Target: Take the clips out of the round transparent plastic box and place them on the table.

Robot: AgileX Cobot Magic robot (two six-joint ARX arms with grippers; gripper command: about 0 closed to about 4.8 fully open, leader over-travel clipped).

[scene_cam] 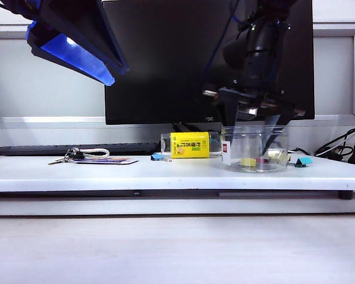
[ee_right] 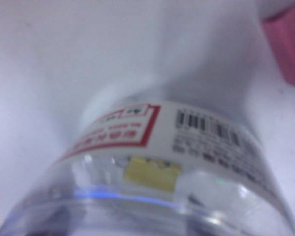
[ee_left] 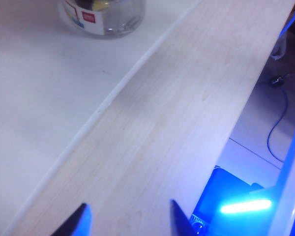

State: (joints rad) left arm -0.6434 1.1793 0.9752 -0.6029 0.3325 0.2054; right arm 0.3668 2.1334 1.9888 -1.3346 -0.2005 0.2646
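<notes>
**We were reaching into the jar for a clip.**

A pale-yellow clip [scene_cam: 248, 161] lay on the floor of the round transparent plastic box [scene_cam: 254, 148], which stood on the white table [scene_cam: 165, 174] toward the right, in front of the monitor [scene_cam: 165, 65]. Our right gripper [scene_cam: 266, 127] hung in the jar's mouth, fingers pointing down; its jaws were partly spread. Our left gripper [ee_left: 130, 219] waited high on the left, jaws spread and holding nothing. We judged the pick not yet made: the next move called for lowering onto a clip and pinching it. The jar's white label [ee_right: 137, 130] bore a red-framed panel and a barcode, the writing too blurred to read; the yellow bottle label [scene_cam: 190, 145] was likewise illegible.
</notes>
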